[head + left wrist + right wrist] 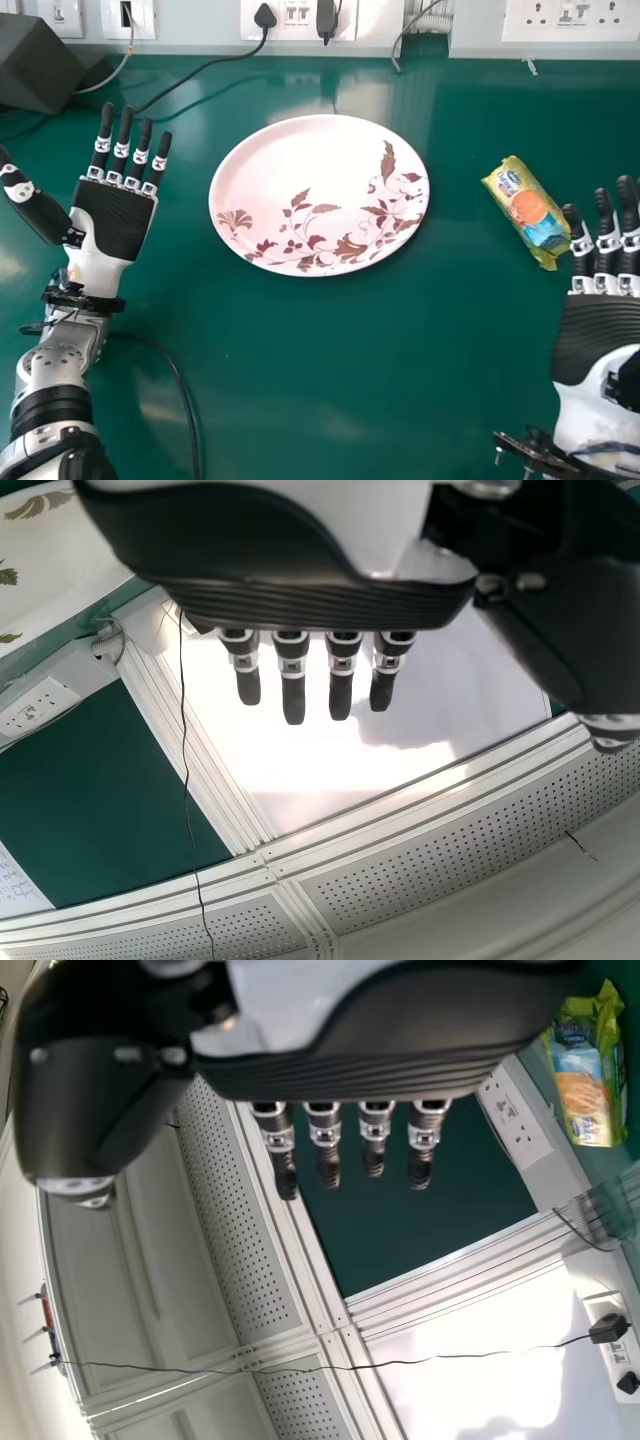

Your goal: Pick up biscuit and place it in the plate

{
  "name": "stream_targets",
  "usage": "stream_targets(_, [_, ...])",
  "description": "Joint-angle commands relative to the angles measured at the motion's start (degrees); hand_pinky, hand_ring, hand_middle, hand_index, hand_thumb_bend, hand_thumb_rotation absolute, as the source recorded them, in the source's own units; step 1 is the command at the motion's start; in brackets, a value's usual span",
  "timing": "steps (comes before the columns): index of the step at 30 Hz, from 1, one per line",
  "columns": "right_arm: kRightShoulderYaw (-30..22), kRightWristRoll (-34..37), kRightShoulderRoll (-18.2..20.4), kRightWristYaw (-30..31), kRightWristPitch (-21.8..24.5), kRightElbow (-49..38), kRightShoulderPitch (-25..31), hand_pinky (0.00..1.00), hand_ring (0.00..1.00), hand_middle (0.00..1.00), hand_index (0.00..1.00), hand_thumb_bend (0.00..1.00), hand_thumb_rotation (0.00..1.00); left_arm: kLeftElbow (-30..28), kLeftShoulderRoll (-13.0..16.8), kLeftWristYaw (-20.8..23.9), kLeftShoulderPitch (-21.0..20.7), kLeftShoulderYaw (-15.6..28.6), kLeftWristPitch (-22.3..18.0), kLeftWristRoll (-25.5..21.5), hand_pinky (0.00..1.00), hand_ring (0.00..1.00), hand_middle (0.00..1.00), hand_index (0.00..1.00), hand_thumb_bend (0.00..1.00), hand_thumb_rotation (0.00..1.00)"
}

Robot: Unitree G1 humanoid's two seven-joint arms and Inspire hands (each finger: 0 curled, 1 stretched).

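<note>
your left hand (112, 220) lies at the left of the head view, its fingers straight and spread slightly apart. your right hand (598, 335) is at the right edge, fingers straight too, holding nothing. the biscuit packet (530, 210) sits just beyond and beside its fingertips; you can't tell if they touch. between packet and plate (270, 180) you have a strip of green tabletop (330, 380), and a wider stretch runs on your side of the plate. the far edge meets a pale wall with sockets (575, 12). the plate is smooth, glossy and oval-looking, white-pink with brown-red leaves; the packet is crinkled, shiny yellow wrapping, tilted, and the tabletop has a reflective sheen.
</note>
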Motion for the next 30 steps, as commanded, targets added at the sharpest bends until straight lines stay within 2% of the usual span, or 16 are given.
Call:
stream_targets(1, [0.4, 0.8, 0.7, 0.7, -0.9, 0.3, 0.5, 0.92, 0.98, 1.0, 0.93, 0.84, 0.72, 3.4, -1.3, -0.7, 3.9, 0.5, 0.0, 0.8, 1.0, 0.96, 0.99, 1.0, 1.0, 0.81])
stream_targets(9, [0.6, 1.3, 0.9, 1.5, -1.9, 1.8, -0.2, 0.92, 0.98, 1.0, 0.94, 0.84, 0.74, 3.5, -1.3, -0.5, 4.2, 0.8, -0.4, 0.7, 0.98, 0.95, 0.98, 1.0, 1.0, 0.82])
stream_targets(19, [-0.3, -1.8, 0.7, 0.2, -3.1, 0.1, 0.1, 0.94, 0.98, 1.0, 0.94, 0.83, 0.74, 4.7, -1.4, -0.4, 3.5, 0.9, -0.9, 0.6, 1.0, 0.97, 0.98, 1.0, 1.0, 0.79])
stream_targets(23, [-1.7, -7.4, 0.9, -2.3, -2.1, -2.1, 0.7, 0.94, 0.99, 1.0, 0.96, 0.83, 0.74, 5.5, -1.5, -0.7, 3.2, 0.7, -1.5, 0.8, 1.0, 0.99, 0.99, 1.0, 1.0, 0.78])
stream_targets(26, [-3.5, -14.8, 1.3, -5.3, -0.9, -4.6, 0.8, 0.94, 0.99, 1.0, 0.95, 0.83, 0.72, 5.8, -1.9, -0.4, 3.0, 0.6, -1.9, 0.9, 1.0, 0.98, 0.99, 1.0, 1.0, 0.78])
stream_targets(28, [-4.4, -18.9, 1.5, -7.2, 0.2, -6.2, 0.6, 0.97, 1.0, 1.0, 0.94, 0.85, 0.77, 6.0, -2.0, -0.4, 2.9, 0.6, -2.2, 1.0, 1.0, 0.97, 0.99, 0.99, 1.0, 0.81])
stream_targets(30, [-4.5, -21.0, 1.4, -8.7, 1.7, -7.8, 0.5, 0.98, 1.0, 1.0, 0.94, 0.86, 0.77, 6.2, -2.1, -0.3, 2.8, 0.5, -2.5, 1.2, 1.0, 0.97, 0.99, 0.99, 1.0, 0.81])
